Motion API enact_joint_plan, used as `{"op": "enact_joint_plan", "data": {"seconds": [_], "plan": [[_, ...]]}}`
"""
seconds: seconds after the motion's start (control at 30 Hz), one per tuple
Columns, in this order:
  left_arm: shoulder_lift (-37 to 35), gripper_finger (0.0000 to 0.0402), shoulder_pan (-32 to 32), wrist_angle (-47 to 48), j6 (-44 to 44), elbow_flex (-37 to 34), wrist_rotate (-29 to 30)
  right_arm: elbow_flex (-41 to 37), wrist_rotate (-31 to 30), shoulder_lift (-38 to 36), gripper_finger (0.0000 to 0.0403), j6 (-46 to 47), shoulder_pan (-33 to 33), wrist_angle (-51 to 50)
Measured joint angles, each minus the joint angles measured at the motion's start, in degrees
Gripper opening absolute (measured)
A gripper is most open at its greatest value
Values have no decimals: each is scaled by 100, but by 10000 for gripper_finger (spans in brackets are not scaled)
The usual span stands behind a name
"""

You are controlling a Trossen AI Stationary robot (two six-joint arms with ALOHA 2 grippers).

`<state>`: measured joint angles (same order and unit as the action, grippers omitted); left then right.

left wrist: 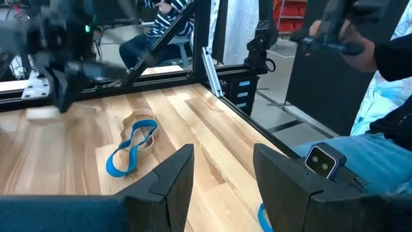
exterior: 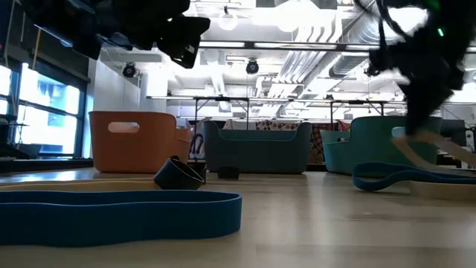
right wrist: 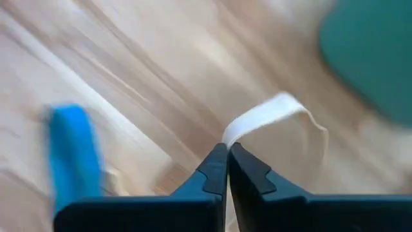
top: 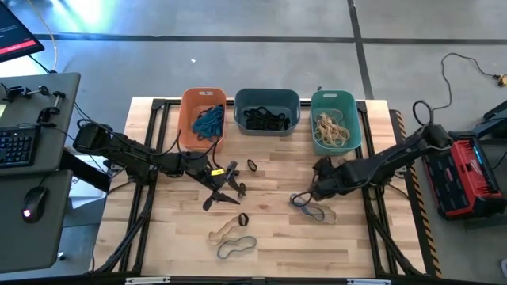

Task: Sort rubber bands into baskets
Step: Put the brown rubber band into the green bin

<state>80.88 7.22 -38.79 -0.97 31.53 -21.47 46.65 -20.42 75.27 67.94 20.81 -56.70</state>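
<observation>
Three baskets stand along the far edge: the orange one [top: 190,119] holds blue rubber bands, the slate one [top: 267,101] black ones, the teal one [top: 353,119] tan ones. Loose bands lie on the table: black [top: 252,165], black [top: 243,219], tan [top: 224,230], grey-blue [top: 236,248]. My right gripper [right wrist: 228,151] is right of centre, in front of the teal basket, shut on a tan band [right wrist: 264,115]. Beside it lies a blue band [right wrist: 74,154]. My left gripper [top: 236,180] hovers open at mid-table, holding nothing. My right gripper pinches the tan band between its two fingertips at a fold of the strip [right wrist: 226,136]. The fingers come from above, slanting down. The rest of the loop curls out beyond the tips. In the low view the strip [exterior: 420,149] slopes down from the gripper toward the table.
A person sits beyond the table's right side [left wrist: 386,129]. A desk with a keyboard [top: 16,146] and a mouse stands left of the table, and a red case [top: 467,174] lies to its right. Bare wood lies along the near edge.
</observation>
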Motion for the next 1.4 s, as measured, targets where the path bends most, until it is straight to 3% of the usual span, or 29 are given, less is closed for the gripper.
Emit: {"op": "enact_joint_plan", "data": {"seconds": [0.37, 0.53, 0.7, 0.9, 1.2, 1.27, 1.4], "plan": [[0, 154, -7, 2, -24, 0, 0, 1498, -1891, -1, 1, -1436, -422, -121], [0, 154, -7, 2, -33, 2, 0, 1792, -2723, -1, 1, -1867, -1107, -290], [0, 154, -7, 4, -18, 2, 0, 1854, -3156, -1, 0, -2434, -2064, -296], [0, 154, -7, 3, 30, 2, 0, 1826, -3106, -1, 0, -3150, -3373, -296], [0, 154, -7, -2, -3, 2, 7, 1774, -2428, 13, 0, -4483, -5133, 240], [0, 154, -7, -2, 117, 2, 17, 1558, -2067, 13, 0, -4841, -5396, 753], [0, 154, -7, 28, 179, 2, 177, 730, -714, 17, 0, -5279, -5916, 2133]]}}
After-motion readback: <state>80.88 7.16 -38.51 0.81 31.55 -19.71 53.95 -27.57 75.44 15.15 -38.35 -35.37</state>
